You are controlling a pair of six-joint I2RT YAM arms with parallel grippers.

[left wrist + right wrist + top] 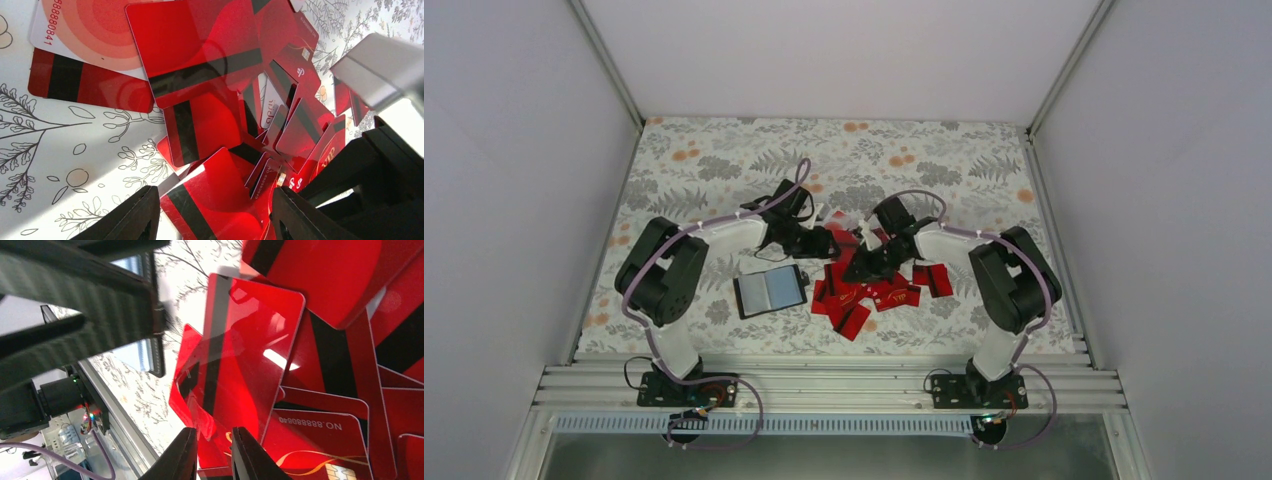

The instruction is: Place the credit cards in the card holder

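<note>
Many red credit cards (879, 290) lie in a loose overlapping pile at the table's middle. The card holder (770, 291), black with grey-blue pockets, lies open and flat just left of the pile. My left gripper (832, 243) (216, 212) hangs open low over the pile's far left edge, astride a striped red card (220, 195) that it does not touch. My right gripper (861, 270) (216, 455) is at the pile's left side with its jaws close together. A tilted red card (245, 360) has its lower edge in the narrow gap. Whether the jaws pinch it is unclear.
A white card with orange rings (90, 30) lies among the red ones. The two grippers are only a few centimetres apart; the right arm's grey body (385, 65) fills the left wrist view's right side. An aluminium rail (824, 385) runs along the near edge of the floral cloth (724, 170).
</note>
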